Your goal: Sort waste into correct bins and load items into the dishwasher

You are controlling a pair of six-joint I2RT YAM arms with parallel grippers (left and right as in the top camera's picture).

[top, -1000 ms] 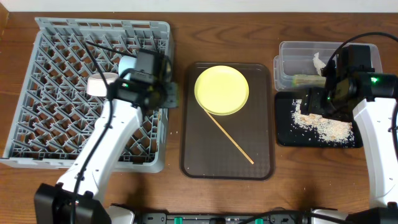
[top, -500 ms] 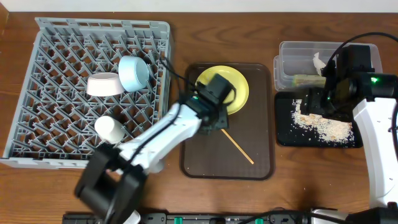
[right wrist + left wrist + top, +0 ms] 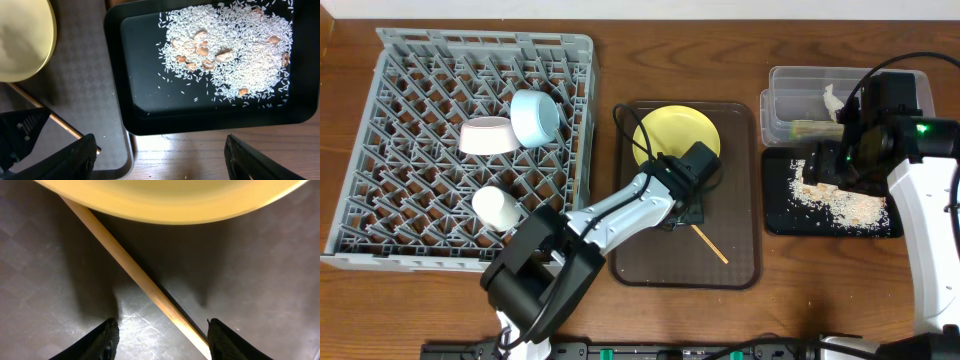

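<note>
A wooden chopstick (image 3: 707, 243) lies slanted on the brown tray, its upper end by the yellow plate (image 3: 670, 135). My left gripper (image 3: 684, 208) is open and low over the tray, and in the left wrist view its fingers (image 3: 162, 326) straddle the chopstick (image 3: 142, 280) just below the plate (image 3: 175, 200). My right gripper (image 3: 823, 166) is open and empty above the black tray (image 3: 775, 222) of rice crumbs (image 3: 840, 205). In the right wrist view its fingers (image 3: 160, 145) hang over the tray's near edge (image 3: 200, 125). The grey rack (image 3: 380, 230) holds a white bowl (image 3: 485, 135), a light blue bowl (image 3: 535, 118) and a white cup (image 3: 495, 207).
The clear tub (image 3: 782, 85) at the back right holds a white tissue (image 3: 833, 100) and a wrapper (image 3: 810, 127). The brown tray (image 3: 640, 255) sits between the rack and the bins. Bare wooden table lies in front of the black tray (image 3: 210, 155).
My left arm has swung from the rack across to the brown tray and come down over the chopstick. The right arm has not moved.
</note>
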